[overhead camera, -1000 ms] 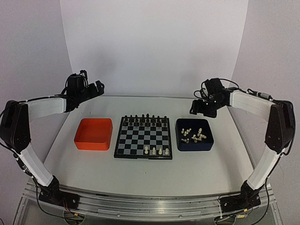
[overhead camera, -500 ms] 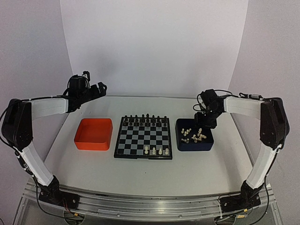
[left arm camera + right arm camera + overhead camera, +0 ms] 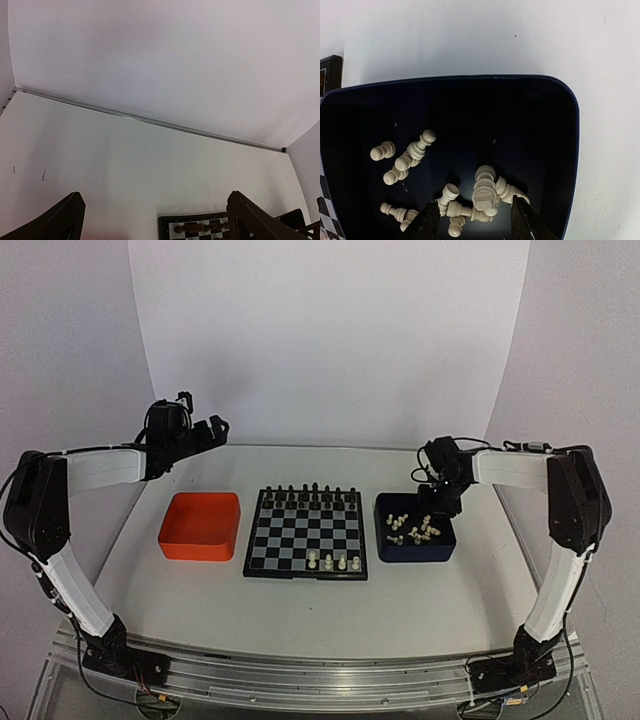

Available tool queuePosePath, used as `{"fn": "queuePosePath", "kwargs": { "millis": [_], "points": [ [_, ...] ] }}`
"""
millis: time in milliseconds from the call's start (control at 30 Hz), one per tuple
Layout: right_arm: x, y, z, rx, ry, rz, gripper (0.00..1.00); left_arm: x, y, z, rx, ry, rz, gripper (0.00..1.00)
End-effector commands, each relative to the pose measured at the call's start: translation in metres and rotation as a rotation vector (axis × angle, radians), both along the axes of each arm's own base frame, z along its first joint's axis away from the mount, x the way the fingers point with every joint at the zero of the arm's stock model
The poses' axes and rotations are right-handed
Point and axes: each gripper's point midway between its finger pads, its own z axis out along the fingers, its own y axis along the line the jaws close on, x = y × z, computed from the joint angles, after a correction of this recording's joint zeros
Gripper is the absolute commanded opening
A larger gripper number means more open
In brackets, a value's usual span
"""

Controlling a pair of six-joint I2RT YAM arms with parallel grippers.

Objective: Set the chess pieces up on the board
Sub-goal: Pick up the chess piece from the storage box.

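Pale walls and a white bench (image 3: 300,595) frame everything. At 3 o'clock of the board (image 3: 305,532) sits the dark blue tray (image 3: 560,110). Most of the white chess pieces (image 3: 485,192) lie jumbled in it, and a few stand on the board's near row at 6 o'clock. My right pincer (image 3: 473,202) hangs inside the tray with its jaws partly apart, straddling a knot of pieces at the tray's 6 o'clock. Nothing looks gripped yet. My left pincer (image 3: 155,197) is spread wide and empty, up at 10 o'clock of the board.

I judge the best target is the single upright piece between my fingers, taken alone. Neighbours lean on it from both sides and could be pinched along with it or flicked away. I would centre on it first, squeeze gently on its body, then lift straight up.

I cannot tell which kind of piece it is. The lower ends of my fingers and the tray's near wall are cut off at the picture's bottom edge. From above, the spot shows just below my gripper.
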Motion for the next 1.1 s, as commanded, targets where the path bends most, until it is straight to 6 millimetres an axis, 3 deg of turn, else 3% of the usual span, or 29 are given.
{"fn": "queuePosePath", "kwargs": {
  "millis": [0, 567, 833, 1067],
  "points": [
    [0.002, -0.003, -0.010, -0.025, 0.007, -0.007, 0.45, -0.001, -0.002, 0.033, -0.021, -0.094, -0.005, 1.00],
    [0.007, -0.004, -0.019, -0.048, 0.012, 0.000, 0.27, -0.003, -0.001, 0.035, -0.019, -0.098, -0.004, 1.00],
    [0.011, -0.002, -0.018, -0.047, 0.001, 0.010, 0.24, -0.003, -0.002, 0.037, -0.023, -0.102, -0.012, 1.00],
    [0.014, -0.003, -0.010, -0.050, -0.024, 0.018, 0.06, -0.004, -0.003, 0.039, -0.027, -0.099, -0.018, 1.00]
  ]
}}
